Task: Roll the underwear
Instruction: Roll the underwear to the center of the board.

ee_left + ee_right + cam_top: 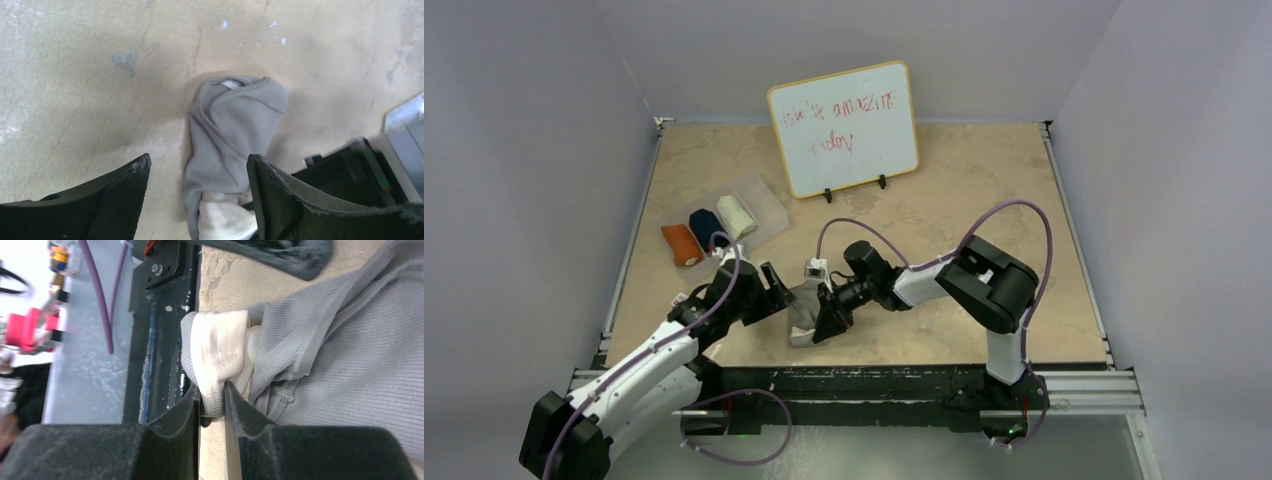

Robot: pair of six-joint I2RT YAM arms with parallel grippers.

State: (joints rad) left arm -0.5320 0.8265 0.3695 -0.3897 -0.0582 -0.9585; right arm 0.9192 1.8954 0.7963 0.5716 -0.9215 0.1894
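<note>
Between my right fingertips there's a tight pinch: my right gripper (212,390) has its jaws pressed together on the white ribbed waistband (220,350) of the grey ribbed cloth underwear (350,340). The band bulges out just past my fingertips, and the grey cloth spreads away beyond it over the tan stone-look table (984,180). The black metal rail (160,340) at the table's near edge runs right beside that grip.

Over to my left gripper (197,161): its jaws are spread wide and grip nothing. The grey garment lies on the table between and beyond its two black fingers, bunched into a loose lengthwise fold, with the white band closest to my palm.

From above, my two grippers face each other with the garment on the table between them. Well beyond my left jaws sits a clear plastic tray (764,195) holding an orange cloth roll (683,245), a navy cloth roll (705,228) and a pale cream cloth roll (736,216), side by side. Farther back, a yellow-framed whiteboard (844,130) stands upright.
</note>
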